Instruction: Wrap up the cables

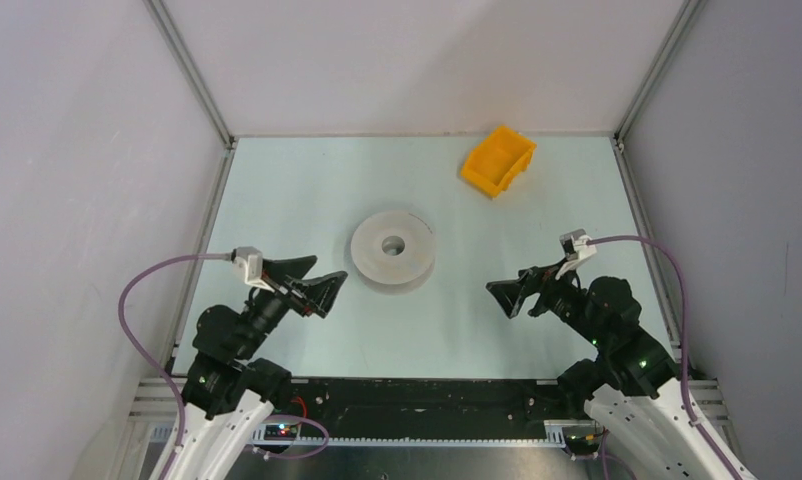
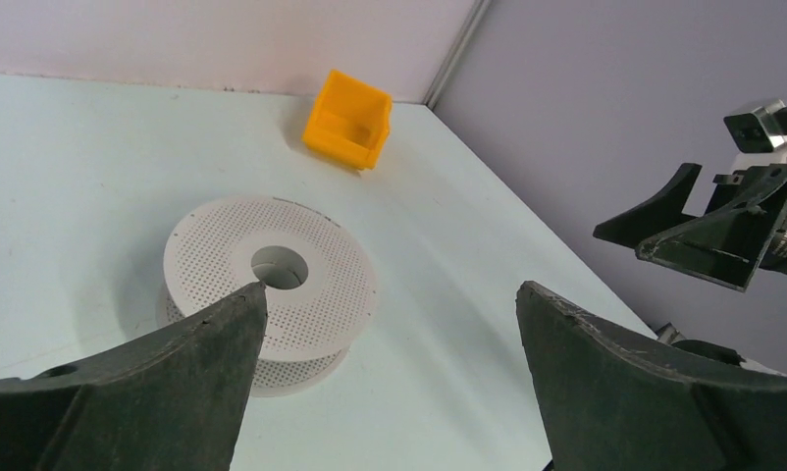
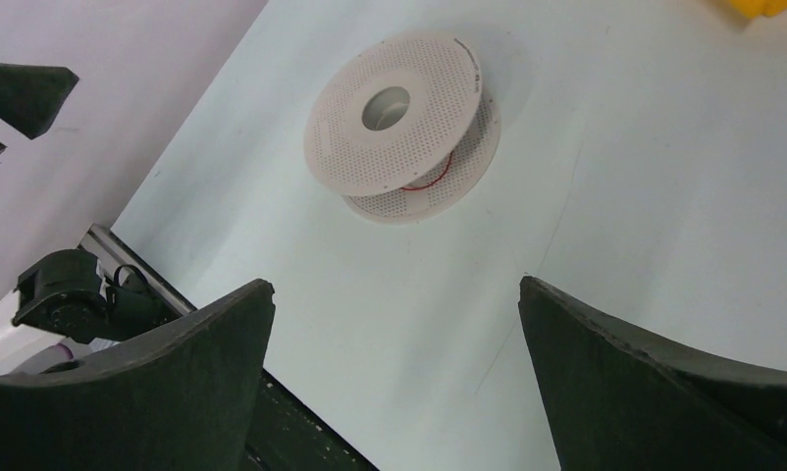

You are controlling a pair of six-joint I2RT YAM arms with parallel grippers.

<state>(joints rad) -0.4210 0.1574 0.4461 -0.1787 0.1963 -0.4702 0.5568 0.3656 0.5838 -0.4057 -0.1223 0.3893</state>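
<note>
The left tool (image 2: 392, 294) stands with its dark jaws spread wide and nothing between them. The right tool (image 3: 394, 285) is the same, wide apart and empty. Both hover well above the pale table (image 1: 277, 200), one on each side of the white perforated plastic reel (image 1: 394, 250) lying flat between them.

The thin red wire (image 3: 435, 181) shows only as a short curve in the gap between the reel's two flanges. I can make out no other wire.

To wind well, I would have one tool steady the reel by its flange. The other should pinch the hair-fine wire at its very fingertips and feed it into the gap under light tension.

An orange plastic bin (image 1: 498, 159) sits well behind. Small print runs along the reel's rim, too small to read.
</note>
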